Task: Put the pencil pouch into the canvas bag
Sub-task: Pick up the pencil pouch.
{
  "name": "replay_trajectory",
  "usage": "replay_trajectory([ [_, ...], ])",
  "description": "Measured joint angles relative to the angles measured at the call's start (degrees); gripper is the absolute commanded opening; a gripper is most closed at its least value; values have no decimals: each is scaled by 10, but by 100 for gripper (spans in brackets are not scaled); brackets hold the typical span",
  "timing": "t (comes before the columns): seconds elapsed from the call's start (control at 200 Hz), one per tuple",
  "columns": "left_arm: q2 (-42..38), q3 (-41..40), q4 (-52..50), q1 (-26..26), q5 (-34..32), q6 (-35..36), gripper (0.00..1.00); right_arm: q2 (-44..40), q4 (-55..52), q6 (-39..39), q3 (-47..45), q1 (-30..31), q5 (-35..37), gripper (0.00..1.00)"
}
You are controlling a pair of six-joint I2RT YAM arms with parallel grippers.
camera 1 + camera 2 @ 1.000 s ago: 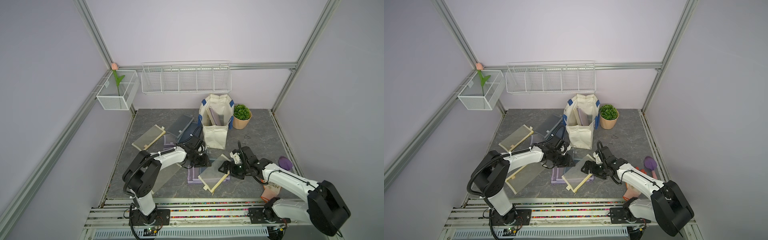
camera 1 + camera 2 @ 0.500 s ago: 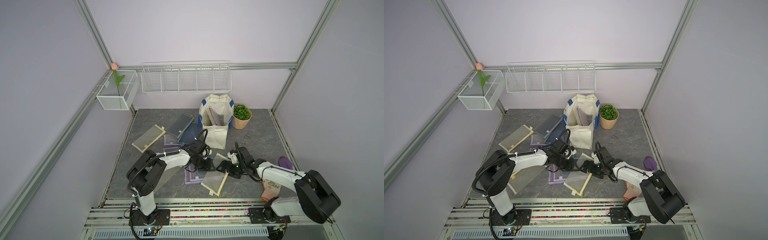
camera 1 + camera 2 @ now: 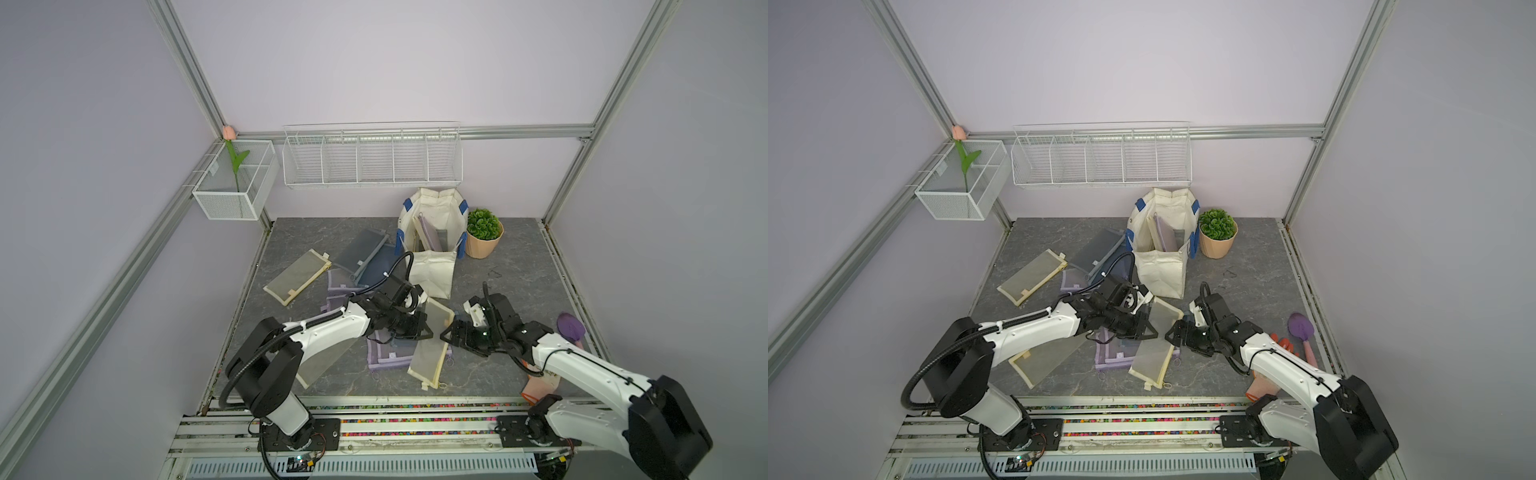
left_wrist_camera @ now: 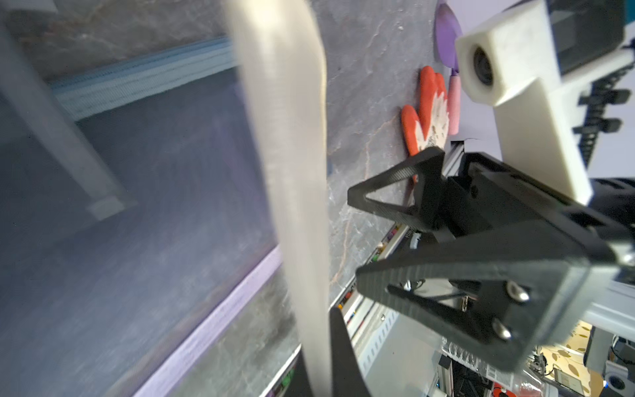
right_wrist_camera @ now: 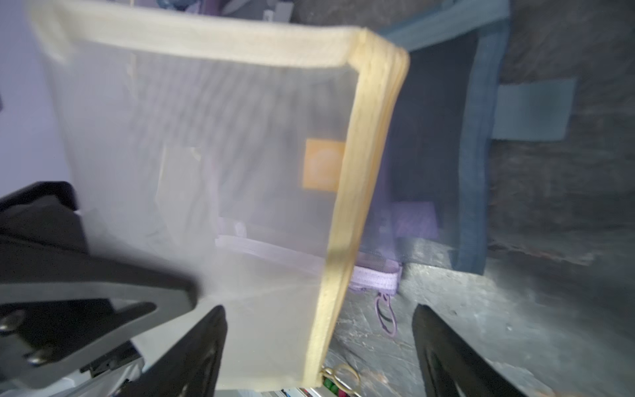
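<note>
In both top views, the translucent mesh pencil pouch with cream fabric edging (image 3: pixel 432 345) is seen held up above the grey stone-patterned table (image 3: pixel 519 291), in front of the boxy off-white canvas bag with blue strap handles (image 3: pixel 432 274) and outside it. One long edge of the pouch is clamped between the closed fingers of the left gripper (image 3: pixel 420 328). That side is tilted up, while the pouch's near end hangs clear of a lilac mesh pouch (image 3: pixel 384 359) below. The right gripper (image 3: pixel 451 332) is held just beside the opposite edge with its fingers (image 5: pixel 192 354) spread apart. In the right wrist view the cream edge is seen between them, but whether it is touched cannot be told. The bag is stood upright beside a peach pot with a green plant (image 3: pixel 482 245).
</note>
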Motion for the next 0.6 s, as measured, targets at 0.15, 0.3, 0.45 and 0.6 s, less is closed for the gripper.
replay_trajectory([
  [0.15, -39, 104, -96, 9, -19, 18, 0, -46, -85, -23, 61, -8, 28, 93],
  [0.3, -43, 239, -170, 27, -38, 37, 0, -49, -158, -52, 134, -12, 59, 99],
  [0.45, -3, 403, -222, 68, -55, 36, 0, -47, -209, -77, 205, -12, 87, 93],
  [0.6, 104, 594, -251, 118, -71, 34, 0, -47, -233, -90, 236, -12, 103, 90],
])
